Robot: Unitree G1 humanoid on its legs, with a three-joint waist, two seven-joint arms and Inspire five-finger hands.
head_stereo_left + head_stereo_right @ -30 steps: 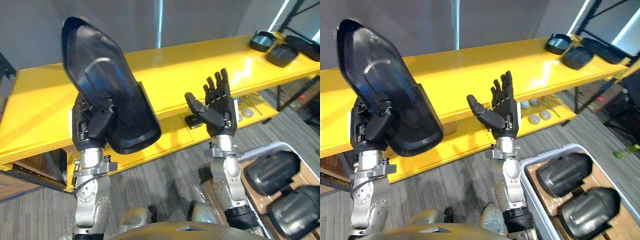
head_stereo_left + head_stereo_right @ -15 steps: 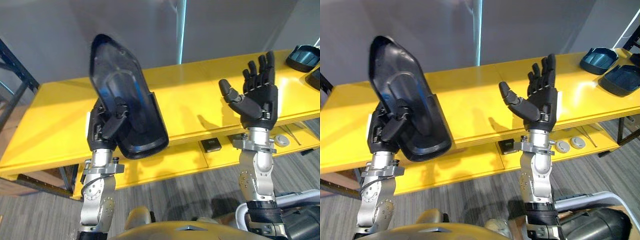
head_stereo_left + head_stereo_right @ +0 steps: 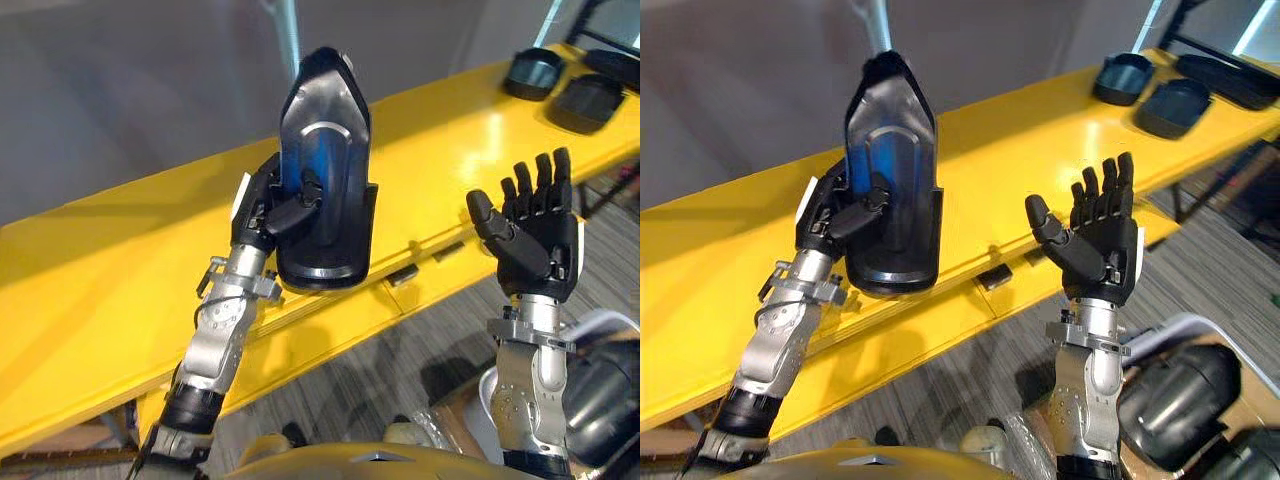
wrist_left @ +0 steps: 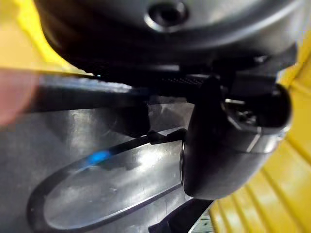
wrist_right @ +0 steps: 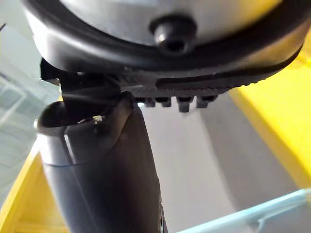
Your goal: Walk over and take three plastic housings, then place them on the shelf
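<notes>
A glossy black plastic housing (image 3: 325,170) is held upright over the yellow shelf (image 3: 110,270), its hollow side facing me. My left hand (image 3: 265,205) is shut on it, thumb (image 4: 228,141) pressed on the inner face and the other fingers behind it. My right hand (image 3: 535,240) is raised to the right, open, palm toward the housing, holding nothing. Three more housings (image 3: 560,88) lie on the shelf's far right end. Others (image 3: 1180,395) rest in a bin at the lower right.
The shelf (image 3: 1020,140) runs diagonally across the view, with a lower yellow tier (image 3: 330,320) beneath it. A white-rimmed bin (image 3: 600,325) stands on the grey carpet at the lower right. A dark rack frame (image 3: 1200,45) rises at the far right.
The view has shifted, so the shelf now runs at a slant. My left arm has stretched forward and carried the housing out over the shelf top. The right hand stays raised and open.
</notes>
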